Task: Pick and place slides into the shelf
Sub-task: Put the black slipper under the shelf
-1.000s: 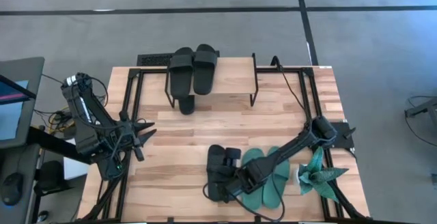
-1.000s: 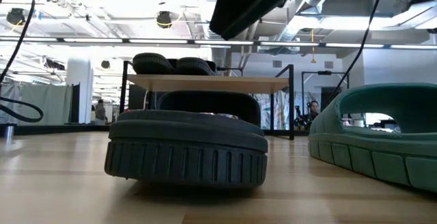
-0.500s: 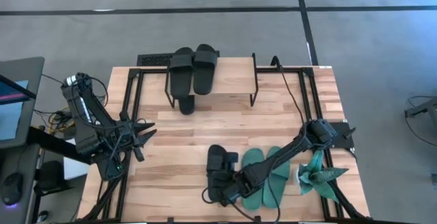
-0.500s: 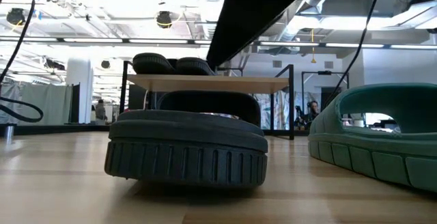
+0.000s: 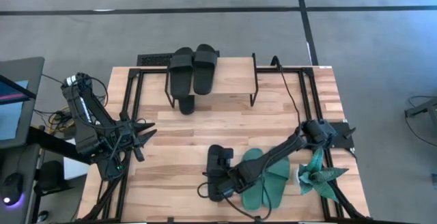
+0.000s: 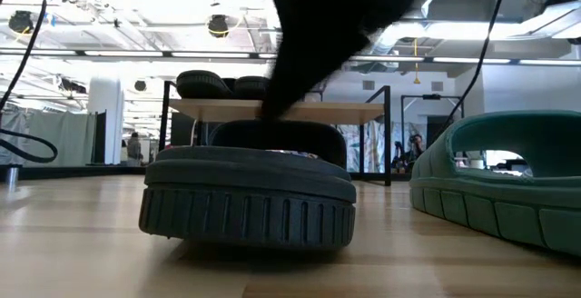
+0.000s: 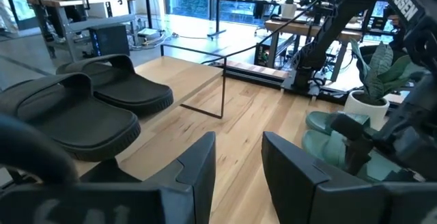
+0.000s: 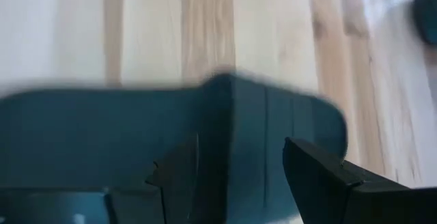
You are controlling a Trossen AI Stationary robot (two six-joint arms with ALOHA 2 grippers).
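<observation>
Over the last second the right tool (image 5: 216, 183), fingers apart, has been lowered and shifted left onto the black slide (image 5: 218, 166) lying on the counter (image 5: 171, 149) beside the teal pair, so a grasp is judged imminent.

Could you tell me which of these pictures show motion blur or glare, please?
Low view: the right arm is a dark smear; ceiling lights glare. Right wrist view: the black slide and table are blurred. High and left wrist views are sharp.

"TROSSEN" on right arm (image 7: 403, 5)
</observation>
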